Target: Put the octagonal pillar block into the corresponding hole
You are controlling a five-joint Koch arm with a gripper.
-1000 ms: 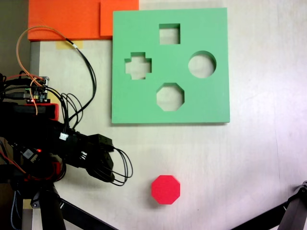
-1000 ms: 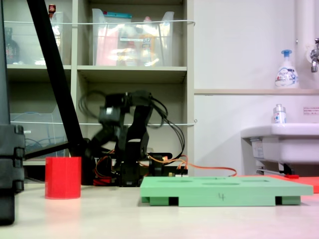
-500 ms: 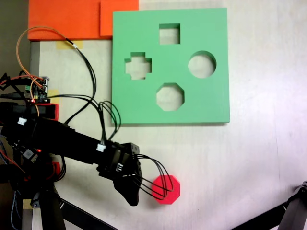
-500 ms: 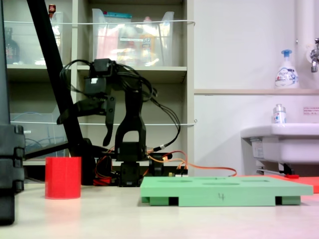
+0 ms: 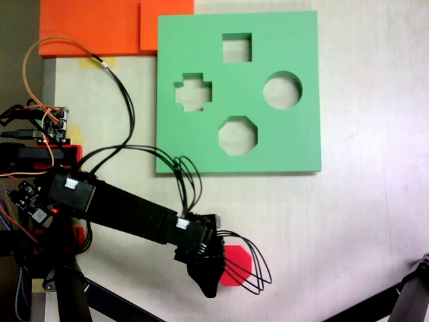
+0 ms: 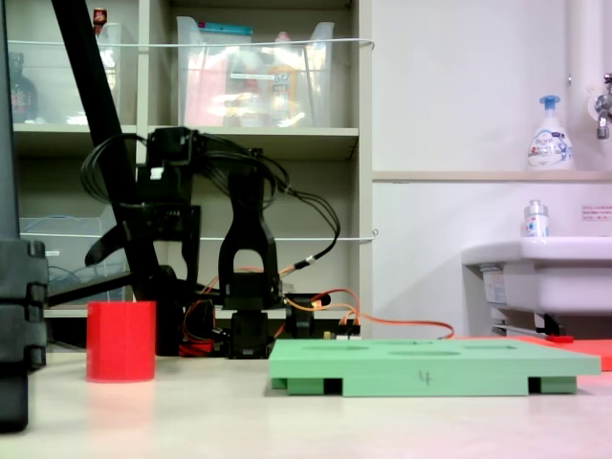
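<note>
Red octagonal pillar block (image 5: pixel 236 265) on table | tool (image 6: pixel 143 251) above (jaws apart)

Lab or workshop room: open shelving (image 6: pixel 253 143) with clear storage bins (image 6: pixel 253 86), wall-mounted white sink (image 6: pixel 540 273) with soap dispenser (image 6: pixel 550 134) above, exposed circuit board (image 5: pixel 53 124) and loose wiring (image 5: pixel 117 87) on a pale surface (image 5: pixel 348 221).

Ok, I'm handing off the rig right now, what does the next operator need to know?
Claw: above the red octagonal block, holding nothing; open or shut can't be told.
Block: standing on the table, apart from the green board, partly under the arm in the view from above.
Octagonal hole: empty, as are the board's other cutouts.
Done: approach only.
Left: lower, grasp, carry to the octagonal hole, insert.
</note>
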